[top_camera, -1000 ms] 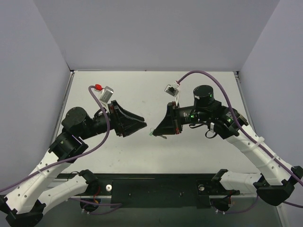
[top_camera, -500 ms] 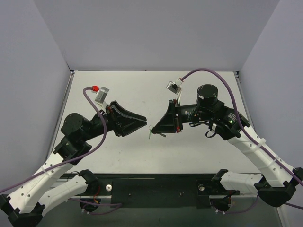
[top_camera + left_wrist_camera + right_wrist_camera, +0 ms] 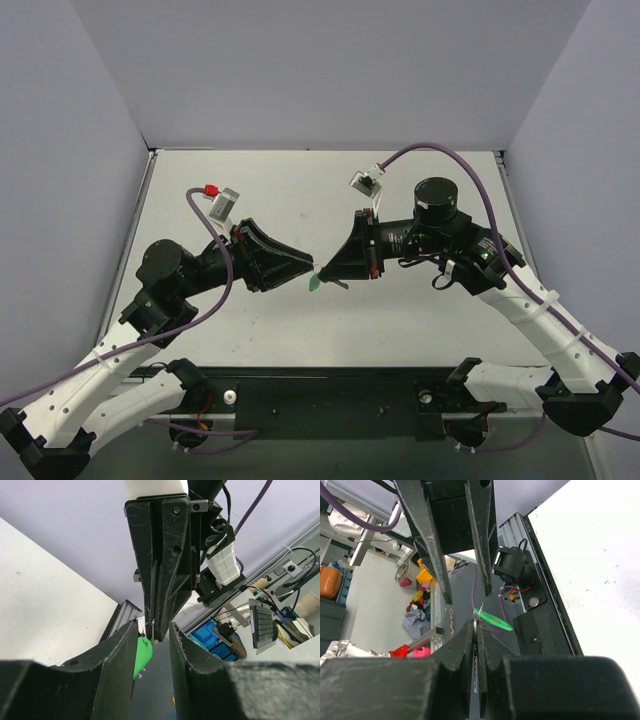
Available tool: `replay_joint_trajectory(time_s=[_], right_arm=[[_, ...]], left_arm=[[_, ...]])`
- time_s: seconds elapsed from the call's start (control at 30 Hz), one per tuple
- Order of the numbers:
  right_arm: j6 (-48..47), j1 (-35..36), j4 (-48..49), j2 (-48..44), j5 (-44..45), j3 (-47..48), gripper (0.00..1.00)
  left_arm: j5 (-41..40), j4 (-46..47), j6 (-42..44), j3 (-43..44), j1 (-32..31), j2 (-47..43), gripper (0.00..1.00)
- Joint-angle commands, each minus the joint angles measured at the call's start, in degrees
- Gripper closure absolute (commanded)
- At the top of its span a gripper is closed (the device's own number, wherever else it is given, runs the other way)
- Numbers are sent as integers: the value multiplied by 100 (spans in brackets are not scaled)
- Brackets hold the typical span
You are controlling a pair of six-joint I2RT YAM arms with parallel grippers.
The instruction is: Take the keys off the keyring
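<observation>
**A:** Keyring, position?

**B:** Green keyring [image 3: 142, 654] is off the bench [image 3: 420, 330], hanging in the air where the two arms' tips meet, about mid-bench. In the left wrist view it dangles by its small ring, down in the gap between the left fingers [image 3: 117, 655].

**A:** Left fingers clamped on it?

**B:** No. They are spread apart, one on each side of the tag. I cannot tell whether the tag touches the near finger.

**A:** Right side?

**B:** Right fingers [image 3: 462, 640] are pressed together, pinching a thin silver key [image 3: 477, 625] edge-on at their tips. The tag hangs tilted, just off that tip.
</observation>
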Motion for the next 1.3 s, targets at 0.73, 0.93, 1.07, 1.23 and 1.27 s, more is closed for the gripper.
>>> replay_joint_trajectory(time_s=[0.73, 0.93, 1.07, 1.23, 1.27], right_arm=[[142, 26, 480, 97, -124, 178, 100], [151, 26, 488, 88, -62, 152, 100], [159, 26, 532, 62, -18, 108, 100], [168, 26, 532, 123, 87, 134, 100], [177, 26, 515, 132, 131, 134, 100]], left_arm=[[147, 494, -193, -194, 12, -35, 67], [156, 582, -229, -246, 3, -26, 80], [218, 643, -273, -238, -5, 9, 89], [244, 643, -299, -194, -6, 27, 99], [261, 643, -299, -176, -6, 44, 100]])
